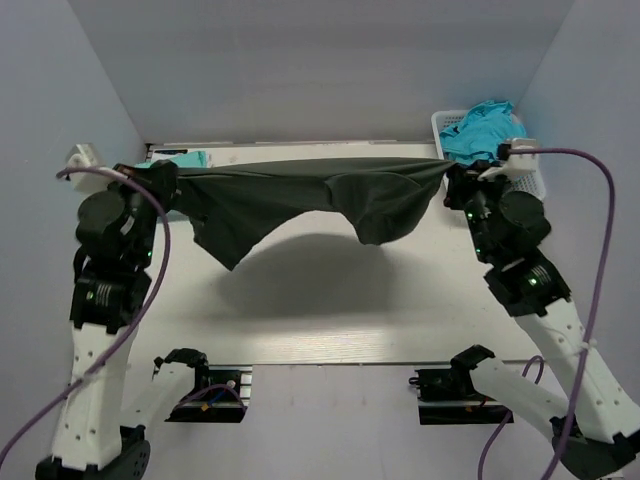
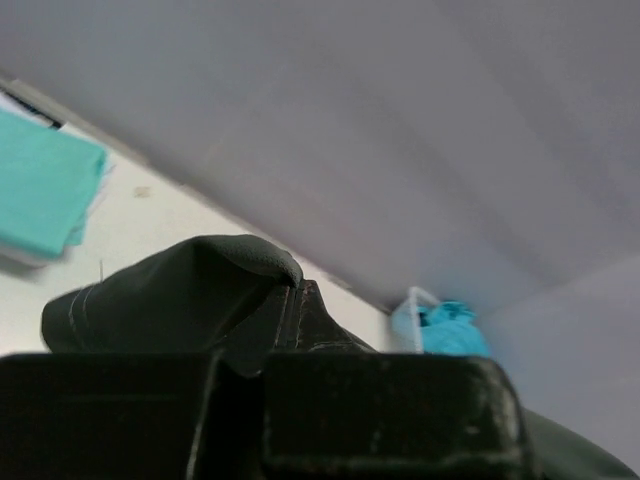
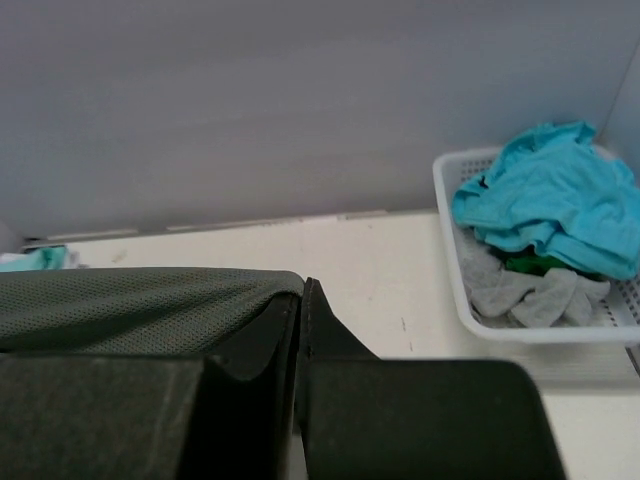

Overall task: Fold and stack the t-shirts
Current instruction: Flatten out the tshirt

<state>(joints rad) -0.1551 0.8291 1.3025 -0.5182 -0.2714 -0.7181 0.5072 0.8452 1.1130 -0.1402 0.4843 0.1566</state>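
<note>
A dark charcoal-grey t-shirt [image 1: 300,195] hangs stretched in the air between my two grippers, its lower part sagging over the table. My left gripper [image 1: 168,180] is shut on its left edge; in the left wrist view the cloth [image 2: 190,290] bunches over the closed gripper [image 2: 292,300]. My right gripper [image 1: 450,178] is shut on the right edge; the mesh fabric [image 3: 130,300] runs into the pinched gripper [image 3: 300,300]. A folded mint-green t-shirt [image 2: 40,190] lies at the back left [image 1: 185,158]. Teal [image 3: 545,195] and grey [image 3: 520,290] t-shirts sit in the basket.
The white lattice basket [image 1: 445,125] stands at the back right corner, seen closer in the right wrist view [image 3: 460,290]. Grey walls enclose the table [image 1: 330,310] on three sides. The shirt casts a shadow on the tabletop below.
</note>
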